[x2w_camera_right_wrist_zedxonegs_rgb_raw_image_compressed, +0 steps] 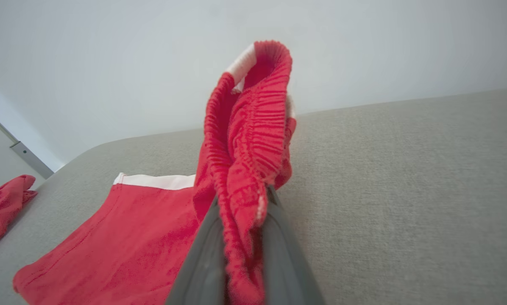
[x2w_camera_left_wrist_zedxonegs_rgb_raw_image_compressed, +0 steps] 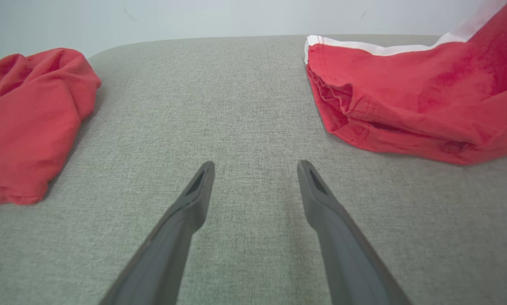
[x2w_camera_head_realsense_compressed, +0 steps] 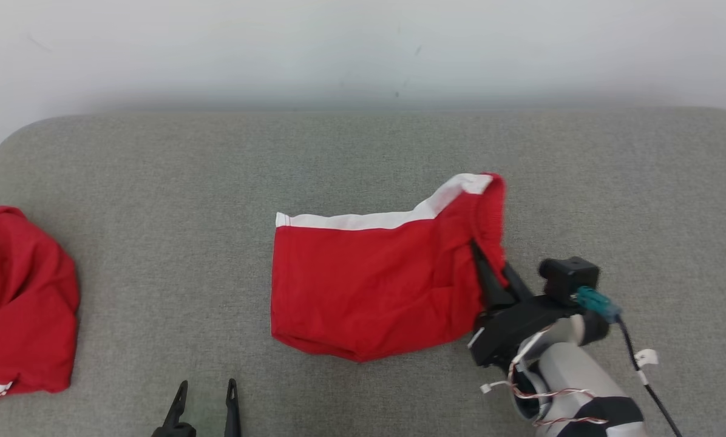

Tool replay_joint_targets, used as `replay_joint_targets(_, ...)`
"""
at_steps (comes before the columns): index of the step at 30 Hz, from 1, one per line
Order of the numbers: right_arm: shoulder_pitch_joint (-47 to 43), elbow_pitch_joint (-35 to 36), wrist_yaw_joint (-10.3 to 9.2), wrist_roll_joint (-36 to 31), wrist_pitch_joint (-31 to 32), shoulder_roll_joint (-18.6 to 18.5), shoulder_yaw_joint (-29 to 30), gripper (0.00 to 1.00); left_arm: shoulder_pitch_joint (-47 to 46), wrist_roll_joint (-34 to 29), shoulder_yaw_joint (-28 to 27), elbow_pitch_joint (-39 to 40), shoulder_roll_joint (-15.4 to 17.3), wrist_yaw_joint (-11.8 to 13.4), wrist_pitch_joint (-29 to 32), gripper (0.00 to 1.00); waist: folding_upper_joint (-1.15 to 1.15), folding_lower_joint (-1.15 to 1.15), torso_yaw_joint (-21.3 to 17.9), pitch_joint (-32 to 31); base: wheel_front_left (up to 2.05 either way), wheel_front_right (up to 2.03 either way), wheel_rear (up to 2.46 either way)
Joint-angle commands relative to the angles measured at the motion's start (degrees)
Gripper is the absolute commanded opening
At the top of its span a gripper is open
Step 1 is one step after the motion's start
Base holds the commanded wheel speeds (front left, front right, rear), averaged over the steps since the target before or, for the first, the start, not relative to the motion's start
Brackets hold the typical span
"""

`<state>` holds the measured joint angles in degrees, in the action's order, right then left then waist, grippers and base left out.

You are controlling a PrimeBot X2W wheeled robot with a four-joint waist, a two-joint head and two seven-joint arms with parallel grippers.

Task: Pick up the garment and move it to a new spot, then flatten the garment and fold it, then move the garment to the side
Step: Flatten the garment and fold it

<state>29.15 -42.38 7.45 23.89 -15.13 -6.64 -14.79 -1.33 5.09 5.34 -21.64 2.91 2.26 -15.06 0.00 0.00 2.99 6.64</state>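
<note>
While the left hand (x2w_camera_head_realsense_compressed: 208,388) hovers spread wide and empty above the near edge of the bench (x2w_camera_head_realsense_compressed: 363,158), the right hand (x2w_camera_head_realsense_compressed: 490,261) is pinched on the waistband of the red garment (x2w_camera_head_realsense_compressed: 375,285), which lies mid-bench with that end raised, a second red cloth (x2w_camera_head_realsense_compressed: 23,291) at the bench's left end.

The right gripper (x2w_camera_head_realsense_compressed: 487,258) has two long, tapering dark fingers on an angular black base (x2w_camera_head_realsense_compressed: 521,321). To its right sits a small black camera box (x2w_camera_head_realsense_compressed: 569,276) with a teal connector (x2w_camera_head_realsense_compressed: 597,303) and a black cable (x2w_camera_head_realsense_compressed: 648,376). Twisted red-and-white wires (x2w_camera_head_realsense_compressed: 551,394) wrap the pale grey forearm (x2w_camera_head_realsense_compressed: 572,370). The left gripper (x2w_camera_head_realsense_compressed: 208,383) has slim dark fingers with slotted tips.
</note>
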Motion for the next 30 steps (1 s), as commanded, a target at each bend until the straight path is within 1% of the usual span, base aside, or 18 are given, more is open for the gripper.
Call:
replay_joint_targets(1,0.39,1.44,0.03,1.48,0.00,0.58,-3.07,0.00,0.01,0.05,0.49,-0.21,-0.03,-0.03,-0.17,1.00,0.00,0.00,0.45,-0.12,0.00,0.00,0.00)
replay_joint_targets(5,2.02,2.51,0.04,4.04,0.45,1.22,-8.93,0.00,0.13,0.58,1.23,-0.12,-0.02,0.33,-0.17,1.00,0.00,0.00,2.24,-0.13,0.00,0.00,0.00)
replay_joint_targets(10,3.95,0.51,0.04,5.59,0.90,1.94,-14.20,0.00,0.43,1.11,2.37,0.04,-0.02,0.65,-0.17,1.00,0.00,0.00,6.11,-0.17,0.00,0.00,0.00)
replay_joint_targets(12,4.80,-0.94,0.04,6.09,0.91,2.41,-15.73,0.00,0.65,1.09,2.55,0.24,-0.02,0.72,-0.17,1.00,0.00,0.00,7.84,-0.24,0.00,0.00,0.00)
replay_joint_targets(13,4.80,-0.94,0.04,6.09,0.91,2.41,-15.73,0.00,0.65,1.09,2.55,0.24,-0.02,0.72,-0.17,1.00,0.00,0.00,7.84,-0.24,0.00,0.00,0.00)
replay_joint_targets(19,7.19,-6.22,0.03,6.63,0.37,3.43,-17.64,0.00,1.48,1.00,2.52,0.60,-0.03,0.64,-0.17,1.00,0.00,0.00,12.41,-0.65,0.00,0.00,0.00)
replay_joint_targets(20,7.75,-7.84,0.03,6.54,0.23,3.62,-18.01,0.28,1.49,1.25,2.20,0.81,-0.04,0.62,-0.17,1.00,0.00,0.00,13.22,-0.81,0.00,0.00,0.00)
replay_joint_targets(22,8.29,-8.54,0.04,7.19,0.03,3.75,-18.21,1.00,1.63,0.99,2.04,1.10,-0.04,0.56,-0.17,1.00,0.00,0.00,13.57,-0.90,0.00,0.00,0.00)
replay_joint_targets(26,8.35,-7.64,0.03,8.37,-0.03,3.77,-19.08,1.00,1.88,0.89,1.39,1.73,-0.05,0.95,-0.17,1.00,0.00,0.00,12.85,-1.03,0.00,0.00,0.00)
replay_joint_targets(30,8.09,-6.32,0.03,6.80,-0.07,3.69,-16.65,1.00,1.58,1.00,1.06,2.50,-0.04,1.08,-0.17,1.00,0.00,0.00,10.73,-1.26,0.00,0.00,0.00)
